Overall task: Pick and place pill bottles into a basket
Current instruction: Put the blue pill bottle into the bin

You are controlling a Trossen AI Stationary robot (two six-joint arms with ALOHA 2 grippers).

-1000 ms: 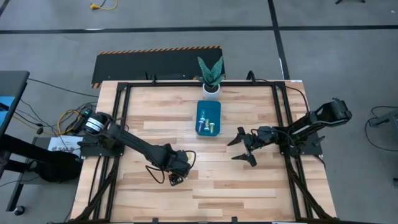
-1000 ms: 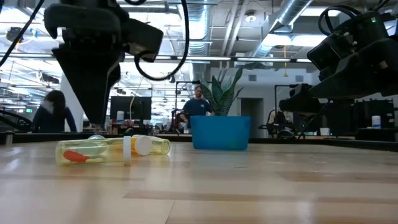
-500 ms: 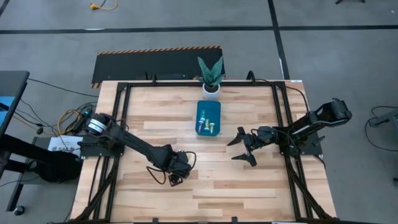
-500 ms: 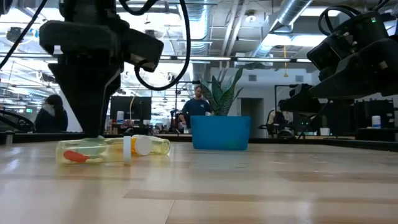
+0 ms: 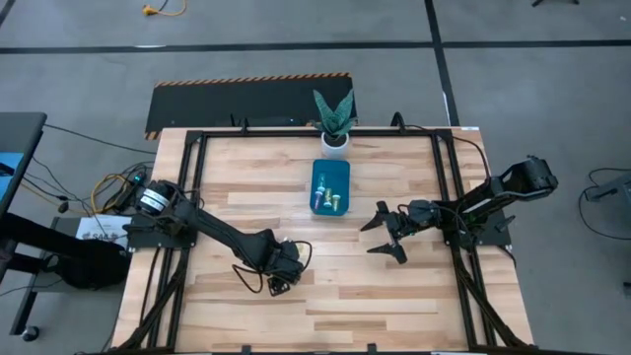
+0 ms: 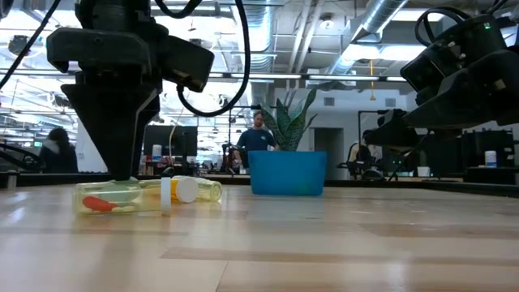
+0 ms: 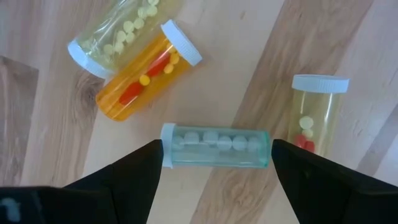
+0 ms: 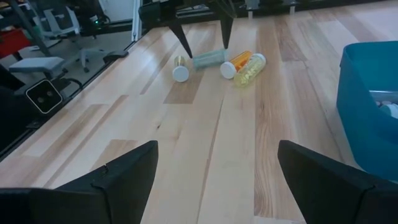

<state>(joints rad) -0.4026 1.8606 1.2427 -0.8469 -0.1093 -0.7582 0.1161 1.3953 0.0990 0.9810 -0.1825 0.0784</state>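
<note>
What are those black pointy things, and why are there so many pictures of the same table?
They are a robot's two arms, each ending in a two-finger gripper. Four cameras film at once. One looks down from above, one sits level with the table top, and one rides on each wrist.

The left gripper is open, with one finger at each end of a green bottle lying on the table. It holds nothing yet. Near it lie an orange bottle and two yellow bottles, all full of pills.

The right gripper waits open over the wood, empty. The blue basket already has some bottles inside. Behind it stands a potted plant.
</note>
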